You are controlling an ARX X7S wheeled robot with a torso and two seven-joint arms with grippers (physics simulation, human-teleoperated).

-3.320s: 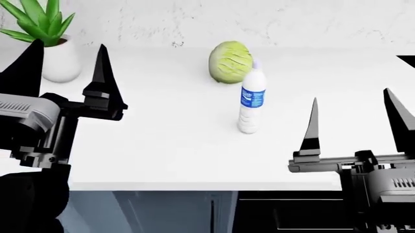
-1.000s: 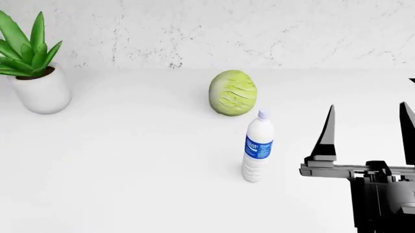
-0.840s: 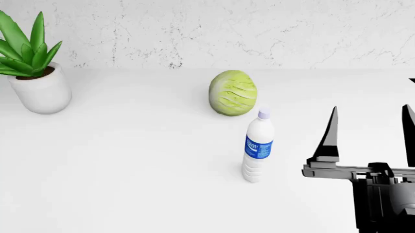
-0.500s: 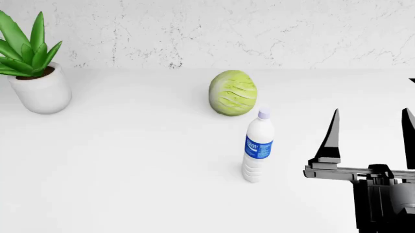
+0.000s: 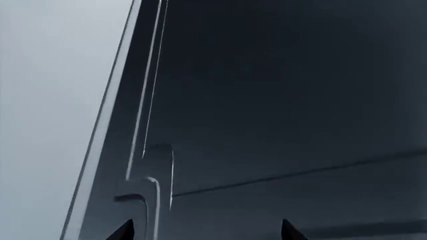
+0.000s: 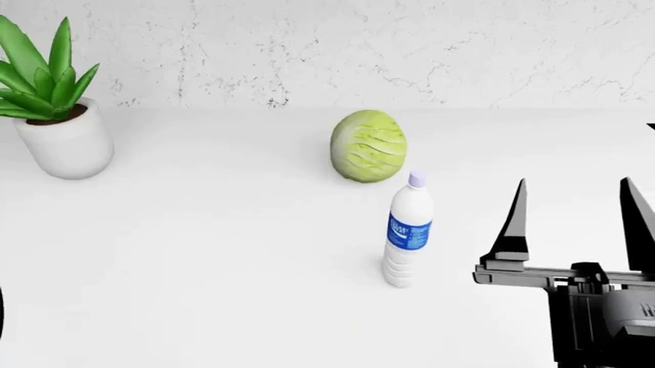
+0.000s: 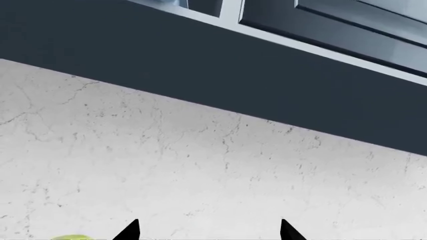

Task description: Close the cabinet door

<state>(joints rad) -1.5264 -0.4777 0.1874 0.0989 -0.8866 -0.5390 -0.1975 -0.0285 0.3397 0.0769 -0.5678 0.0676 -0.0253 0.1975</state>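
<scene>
1. Check the jaws first. Your right gripper (image 6: 573,218) stands over the white countertop (image 6: 205,253) with its two black pointed fingers spread apart and nothing between them. Your left gripper (image 5: 203,231) shows only two dark fingertips at the edge of the left wrist view; these also stand apart with nothing held.

2. Locate the task's thing. The left wrist view faces a dark blue-grey cabinet door (image 5: 280,100) at close range, with a slim metal bar handle (image 5: 157,190) near one edge of the panel. A pale strip runs along that edge. You cannot tell from this view how far the door stands ajar, or whether it is shut.

3. Note the second candidate. The right wrist view looks up past the marbled white wall (image 7: 200,170) to a row of dark upper cabinets (image 7: 333,20). Their state is not readable either.

4. Judge progress as early. No finger touches a door, so closure does not appear to have begun.

5. Leave the bystanders alone: the pale green cabbage (image 6: 369,146), the white plastic water bottle with a blue label (image 6: 407,230) and the green potted plant in a white pot (image 6: 51,115) play no part. The bottle stands just beside your right gripper and would tip easily.
</scene>
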